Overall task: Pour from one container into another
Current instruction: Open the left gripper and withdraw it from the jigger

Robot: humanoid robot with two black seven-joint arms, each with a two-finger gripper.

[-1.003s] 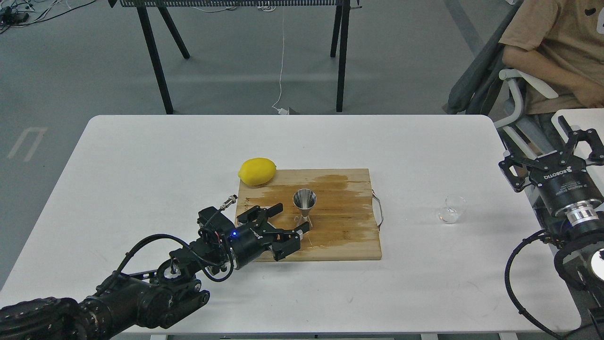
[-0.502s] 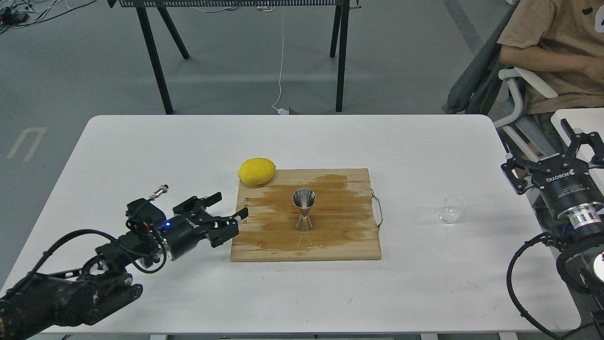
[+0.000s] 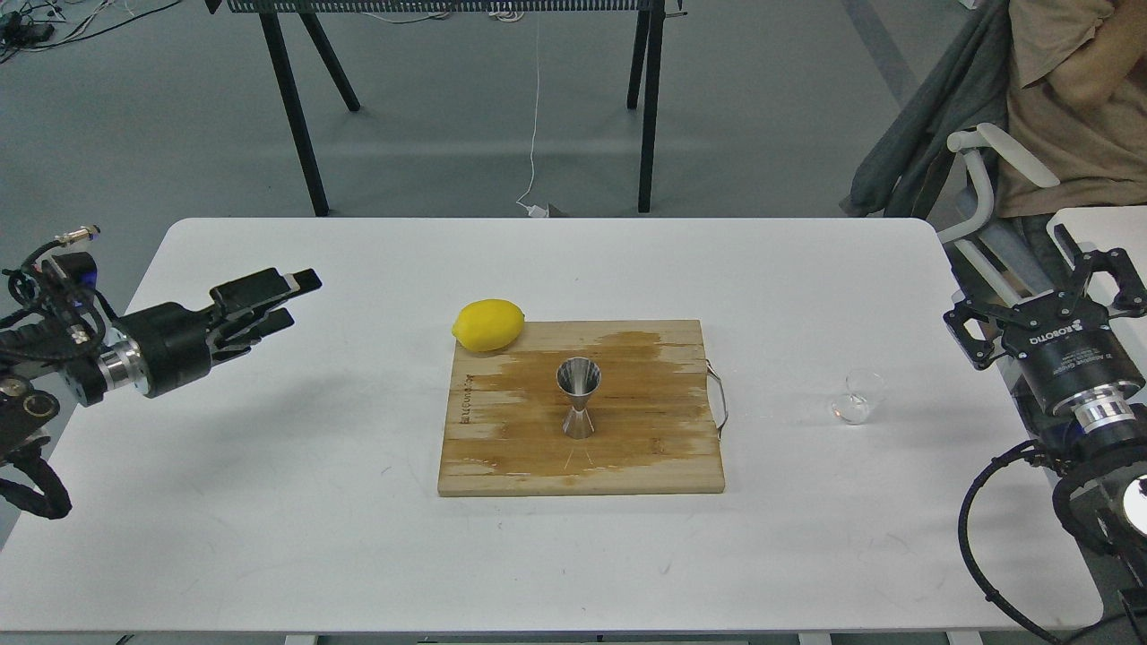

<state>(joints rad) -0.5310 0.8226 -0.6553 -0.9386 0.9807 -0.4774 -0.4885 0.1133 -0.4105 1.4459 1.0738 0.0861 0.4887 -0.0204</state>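
The small clear glass cup (image 3: 856,397) stands on the white table (image 3: 358,502), right of the wooden board (image 3: 663,448). The shiny steel jigger (image 3: 578,396) stands upright near the middle of the board, which carries a dark wet stain. My right gripper (image 3: 1066,269) hovers open at the table's right edge, a short way right of the cup and apart from it. My left gripper (image 3: 297,300) is raised at the far left, open and holding nothing, well away from the board.
A yellow lemon (image 3: 488,324) touches the board's back-left corner. The board has a metal handle (image 3: 721,403) on its right side. A seated person (image 3: 1066,98) and a chair (image 3: 981,170) are past the table's back right corner.
My left arm has drawn back from beside the jigger, moving left and up to the table's left edge. The jigger stays upright on the board. The right gripper has barely moved.
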